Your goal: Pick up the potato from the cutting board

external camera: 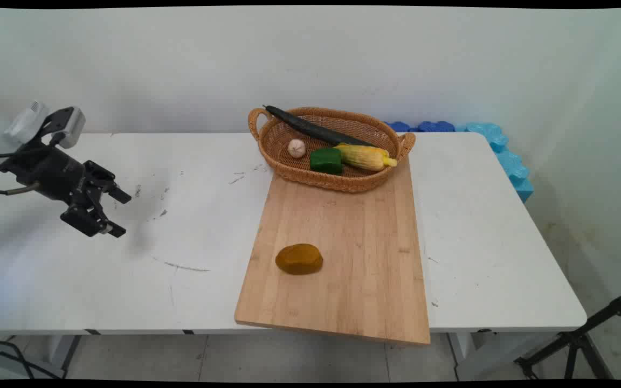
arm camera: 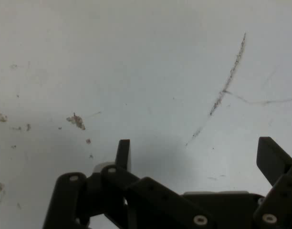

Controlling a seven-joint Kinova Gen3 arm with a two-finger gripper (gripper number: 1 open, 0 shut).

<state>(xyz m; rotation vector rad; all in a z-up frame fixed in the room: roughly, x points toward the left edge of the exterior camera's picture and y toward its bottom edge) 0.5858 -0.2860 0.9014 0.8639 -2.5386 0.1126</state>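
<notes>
Hovering: I have the gripper [external camera: 118,213] over bare table [external camera: 192,237], fingers spread apart, nothing between them.
Nearest thing: the brown lump [external camera: 299,259] on the board [external camera: 343,253], well off to the gripper's right across the table and a little nearer the camera side; its long axis runs roughly along the table's length.
Farther: the basket [external camera: 281,164] lies beyond the lump, at the board's far end, holding a cucumber [external camera: 310,128], corn [external camera: 364,157], a green block [external camera: 326,160] and a garlic bulb [external camera: 296,147].
Main view only: lump, board and basket all show here.
Hand view only: both fingers [arm camera: 123,153] wide, over a curved scuff [arm camera: 228,86] and specks on the table; no object is in sight.
</notes>
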